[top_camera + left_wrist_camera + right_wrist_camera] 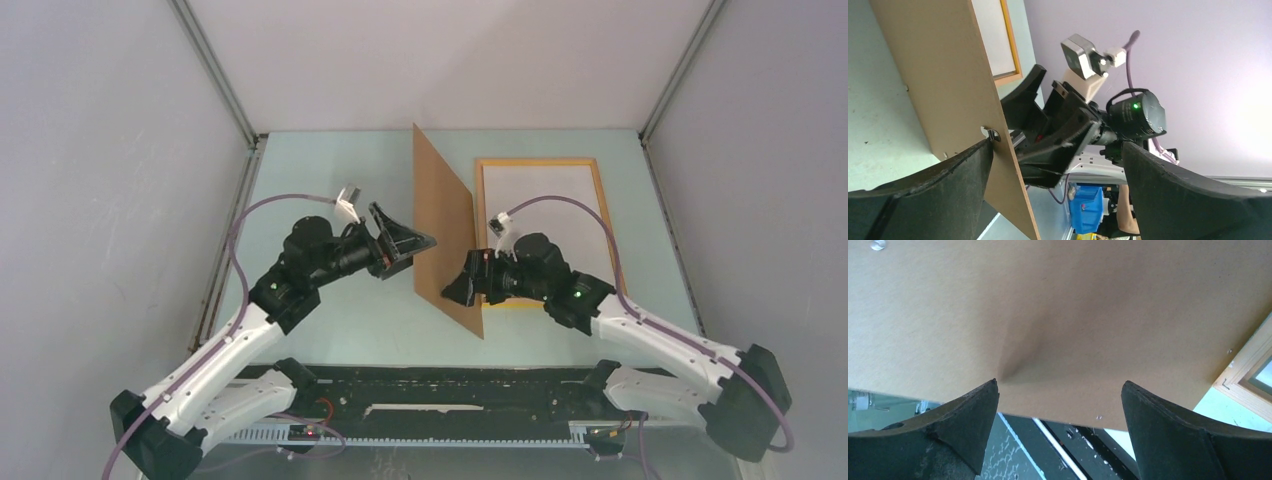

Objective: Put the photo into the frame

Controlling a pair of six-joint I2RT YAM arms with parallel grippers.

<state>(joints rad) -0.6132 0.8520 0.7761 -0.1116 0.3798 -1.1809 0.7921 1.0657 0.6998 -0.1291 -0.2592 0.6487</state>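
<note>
Top external shows both my pincers spread wide and gripping nothing: my left gripper (408, 243) and right gripper (458, 290) face each other across the brown backing board (440, 215), which stands on edge on the table (330, 170), running near to far. Beyond my right gripper the frame (540, 161) lies flat, its long axis pointing away from me. It holds a white sheet (545, 195), and I cannot tell whether that is the photo.

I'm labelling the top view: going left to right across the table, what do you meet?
The left gripper → upright brown backing board → yellow-orange frame lying flat.
</note>
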